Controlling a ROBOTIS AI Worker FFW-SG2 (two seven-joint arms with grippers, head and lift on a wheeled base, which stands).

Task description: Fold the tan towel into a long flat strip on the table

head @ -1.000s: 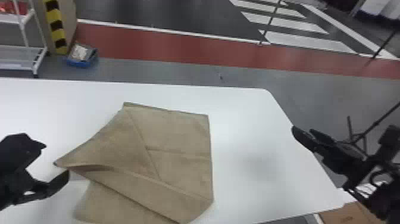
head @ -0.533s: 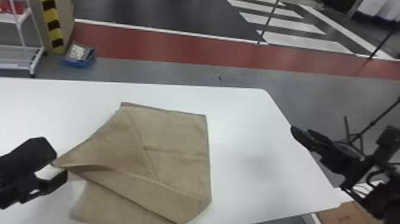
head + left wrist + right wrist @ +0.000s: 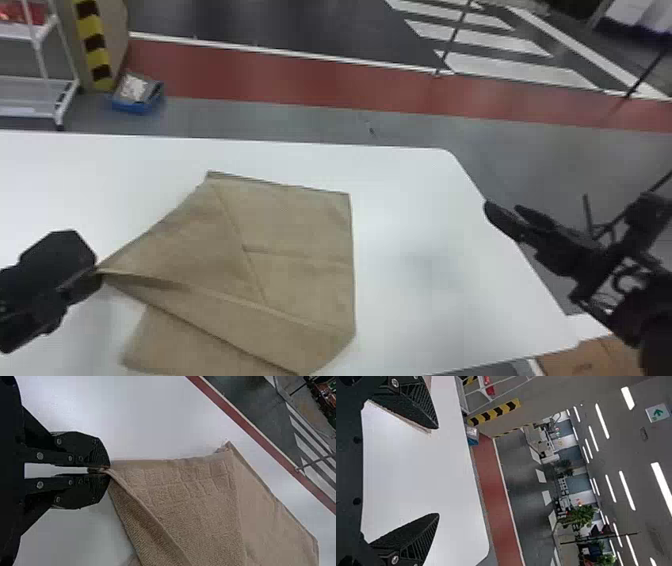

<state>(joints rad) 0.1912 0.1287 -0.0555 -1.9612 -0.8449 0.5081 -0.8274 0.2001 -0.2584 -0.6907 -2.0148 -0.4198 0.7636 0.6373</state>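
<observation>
At the head view's left side my left gripper is at the pointed left corner of the tan towel. In the left wrist view that gripper is shut on the corner of the towel, its fingertips pressed together. The towel lies on the white table with a slanting fold across it; a lower layer sticks out at the near side. My right gripper is moving at the table's right edge, away from the towel; the right wrist view has this gripper open, nothing between its fingers.
A brown cardboard box stands by the table's near right corner. Beyond the far edge are a white rack and a blue bin on the floor.
My left gripper has turned and come in to the towel's left corner, its spread fingers shutting on it. The right arm has just begun to move; the towel looks nearly the same.
</observation>
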